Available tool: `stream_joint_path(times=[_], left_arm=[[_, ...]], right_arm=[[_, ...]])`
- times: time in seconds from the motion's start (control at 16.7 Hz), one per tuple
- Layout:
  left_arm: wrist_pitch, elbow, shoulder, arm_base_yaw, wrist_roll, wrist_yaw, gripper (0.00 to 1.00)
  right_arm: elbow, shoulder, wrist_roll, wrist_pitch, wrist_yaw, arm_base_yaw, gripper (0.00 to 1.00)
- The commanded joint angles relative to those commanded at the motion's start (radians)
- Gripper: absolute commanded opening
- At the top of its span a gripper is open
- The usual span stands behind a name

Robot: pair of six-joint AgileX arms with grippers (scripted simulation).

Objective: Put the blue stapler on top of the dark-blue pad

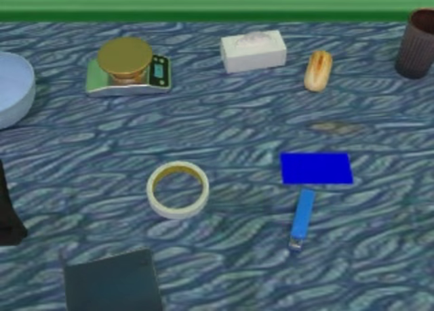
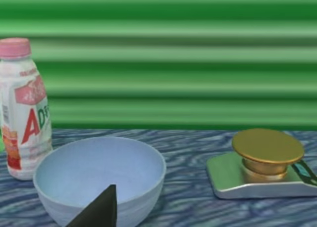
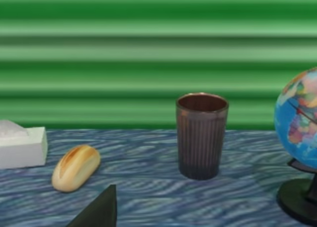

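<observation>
The blue stapler (image 1: 302,218) lies flat on the table right of centre, slim and light blue, its silver end toward the front edge. Its far end almost touches the dark-blue pad (image 1: 316,168), a flat royal-blue rectangle just behind it. Nothing rests on the pad. My left arm (image 1: 7,213) shows only as a dark shape at the table's left edge, far from both. One dark finger (image 2: 105,209) shows in the left wrist view, with nothing against it. My right arm is outside the top view; one finger (image 3: 104,209) shows in its wrist view, likewise bare.
A tape ring (image 1: 178,189) lies left of the stapler, a dark teal slab (image 1: 112,282) at the front left. Along the back stand a bowl (image 1: 10,87), kitchen scale (image 1: 129,68), tissue box (image 1: 253,51), bread roll (image 1: 317,70) and dark cup (image 1: 415,43). A globe (image 3: 302,133) and bottle (image 2: 24,108) show in wrist views.
</observation>
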Motion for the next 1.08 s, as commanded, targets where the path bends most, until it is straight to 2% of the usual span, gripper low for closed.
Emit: stream_joint_path(times=[0.24, 0.48, 1.08], left_arm=[[0.0, 0.0, 0.0, 0.0, 0.0, 0.0, 1.0], [0.0, 0.0, 0.0, 0.0, 0.0, 0.0, 1.0], [0.0, 0.0, 0.0, 0.0, 0.0, 0.0, 1.0]], right_arm=[[0.03, 0.031, 0.019, -0.021, -0.002, 0.014, 1.0], [0.204, 0.22, 0.122, -0.14, -0.006, 0.082, 1.0], [0.908, 1.228, 0.55, -0.671, -0.008, 0.361, 1.0]])
